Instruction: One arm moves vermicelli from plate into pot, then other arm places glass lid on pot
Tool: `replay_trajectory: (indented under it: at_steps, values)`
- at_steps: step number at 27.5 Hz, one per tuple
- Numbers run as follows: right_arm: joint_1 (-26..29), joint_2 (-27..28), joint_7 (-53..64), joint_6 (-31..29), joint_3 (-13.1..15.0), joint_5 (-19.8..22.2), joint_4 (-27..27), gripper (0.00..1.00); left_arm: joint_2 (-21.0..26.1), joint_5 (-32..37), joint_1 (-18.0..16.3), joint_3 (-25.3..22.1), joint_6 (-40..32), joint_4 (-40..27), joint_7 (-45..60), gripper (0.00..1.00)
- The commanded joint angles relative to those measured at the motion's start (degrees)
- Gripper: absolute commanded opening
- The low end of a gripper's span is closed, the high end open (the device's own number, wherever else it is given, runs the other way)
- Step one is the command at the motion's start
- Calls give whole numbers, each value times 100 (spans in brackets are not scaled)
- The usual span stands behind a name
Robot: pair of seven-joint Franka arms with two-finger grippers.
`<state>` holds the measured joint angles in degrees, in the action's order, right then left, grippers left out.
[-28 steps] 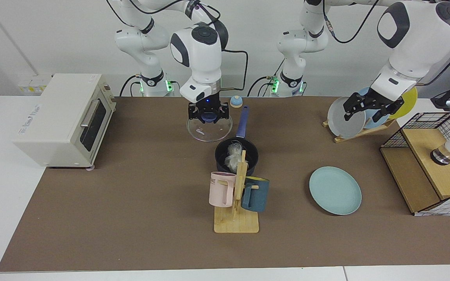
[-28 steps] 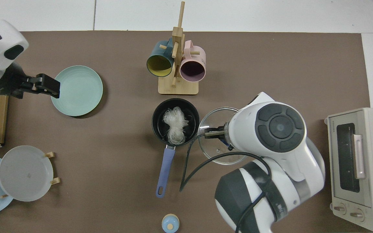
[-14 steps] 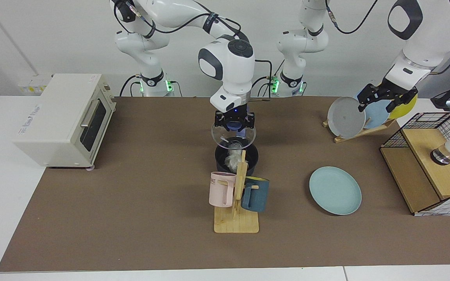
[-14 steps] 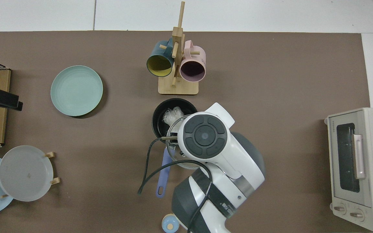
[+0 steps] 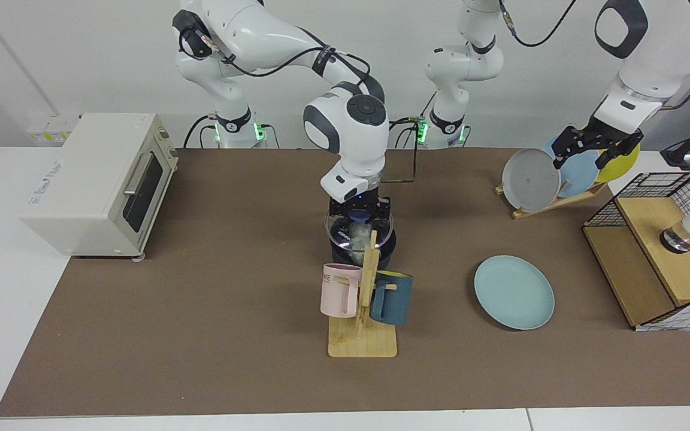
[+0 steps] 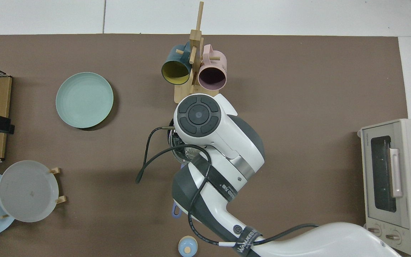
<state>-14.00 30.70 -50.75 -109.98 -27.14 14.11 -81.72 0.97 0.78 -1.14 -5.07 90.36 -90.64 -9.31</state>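
The right end effector [image 5: 359, 211] is over the pot [image 5: 362, 250] in the middle of the table [image 5: 201, 311], and it pinches the blue knob of the glass lid [image 5: 359, 230]. The lid is level at the pot's mouth, but I cannot tell if it touches the rim. Through the glass the vermicelli [image 5: 358, 236] is visible inside the pot. In the top view the right arm covers almost all of the pot, and only a small part of the lid's rim [image 6: 183, 154] and the end of the pot's handle [image 6: 175, 210] show.

The left end effector [image 5: 596, 143] is high at the far side, in front of the plate rack [image 5: 551, 202] that holds a grey plate [image 5: 529, 179], a blue one and a yellow one. Its fingers [image 5: 562, 148] are spread and hold nothing. The left arm has moved a little sideways.

The plate [image 5: 514, 292] lies flat on the table, well apart from the pot, with nothing on it. Just in front of the pot is a wooden mug stand [image 5: 364, 326] with a pink mug [image 5: 340, 290] and a dark blue mug [image 5: 391, 298]. A toaster oven [image 5: 96, 182] is at the table's edge, and a wire basket with a wooden box [image 5: 659, 251] is at the opposite edge. A small blue knob-like thing [image 6: 187, 246] lies behind the pot, near the arm bases.
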Motion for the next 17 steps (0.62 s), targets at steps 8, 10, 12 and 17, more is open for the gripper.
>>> replay_trajectory:
  at_steps: [8,10,12,17]
  values:
    - [-32,419,-75,56,-72,215,491,0,-150,98,26,85,113,-156,17,100]
    - [-32,472,-75,-14,-72,224,473,0,-150,89,44,85,113,-156,17,100]
    - [-32,507,-75,-59,-72,233,473,0,-150,98,44,111,122,-156,17,100]
    - [-67,507,-145,-59,-81,233,456,0,-150,89,35,120,122,-156,17,100]
